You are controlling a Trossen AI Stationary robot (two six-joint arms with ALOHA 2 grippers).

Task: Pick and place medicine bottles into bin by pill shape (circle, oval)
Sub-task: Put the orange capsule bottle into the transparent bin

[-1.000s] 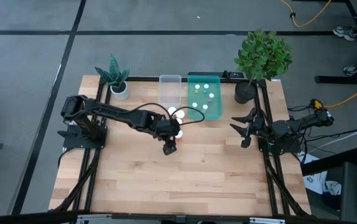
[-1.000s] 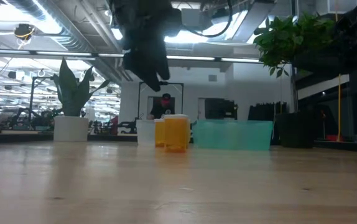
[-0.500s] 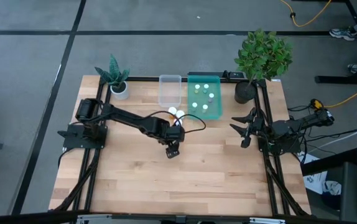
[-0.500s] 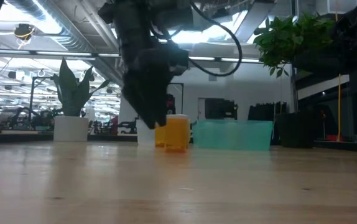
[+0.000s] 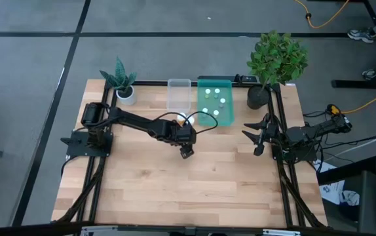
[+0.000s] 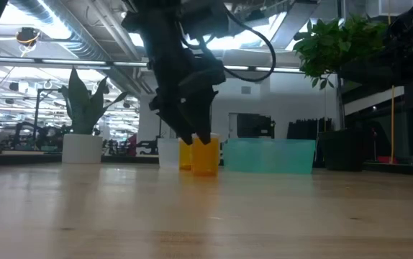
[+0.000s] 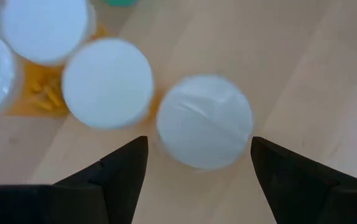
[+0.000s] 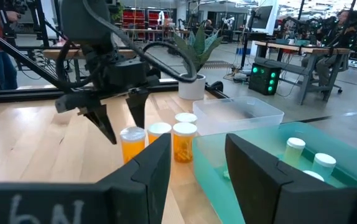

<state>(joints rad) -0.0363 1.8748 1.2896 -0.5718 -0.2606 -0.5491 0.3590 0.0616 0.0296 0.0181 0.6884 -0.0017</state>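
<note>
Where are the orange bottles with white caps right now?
The four orange bottles stand on the table just in front of the clear bin, beside the teal bin, with the open left gripper right over them.

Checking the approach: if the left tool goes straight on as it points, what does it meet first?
Probably the white cap of the nearest bottle, centred between the open left tool fingers; the height above it is unclear.

Two dark jointed arms — black cable looping off left arm (image 5: 135, 122); tapered black fingers (image 7: 119, 174).
</note>
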